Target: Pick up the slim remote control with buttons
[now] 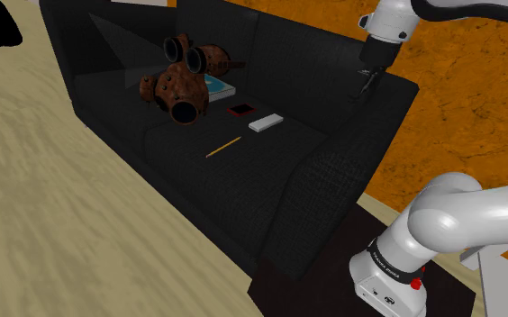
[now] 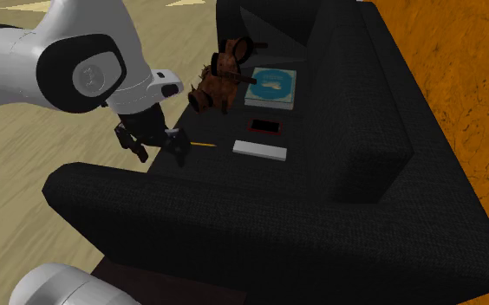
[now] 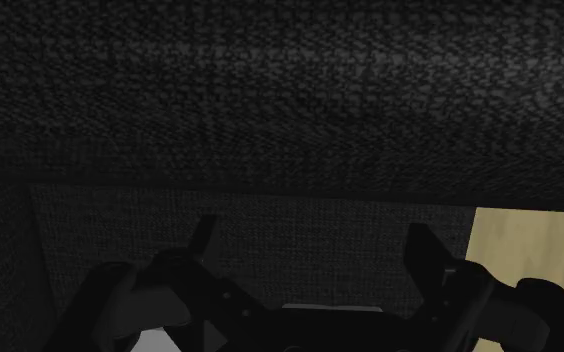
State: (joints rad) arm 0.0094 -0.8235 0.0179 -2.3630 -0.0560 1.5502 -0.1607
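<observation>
The slim remote (image 1: 265, 122) is a flat white bar lying on the black sofa's seat cushion (image 1: 243, 176), also seen in the second exterior view as the remote (image 2: 259, 150). My black gripper (image 1: 366, 86) hangs above the sofa's armrest (image 1: 383, 117), well off to the shoulder view's right of the remote. From the other side, the gripper (image 2: 160, 154) hovers over the armrest (image 2: 147, 199), open and empty. Looking along the hand, the gripper (image 3: 310, 250) has its fingers (image 3: 420, 250) standing apart, facing dark sofa fabric.
On the seat also lie a yellow pencil (image 1: 223, 147), a small black item with a red edge (image 1: 240, 110), a teal book (image 1: 218, 86) and a brown mask-like object (image 1: 182, 81). The sofa's backrest (image 2: 355, 104) rises behind them. Pale floor (image 1: 54, 225) lies in front of the sofa.
</observation>
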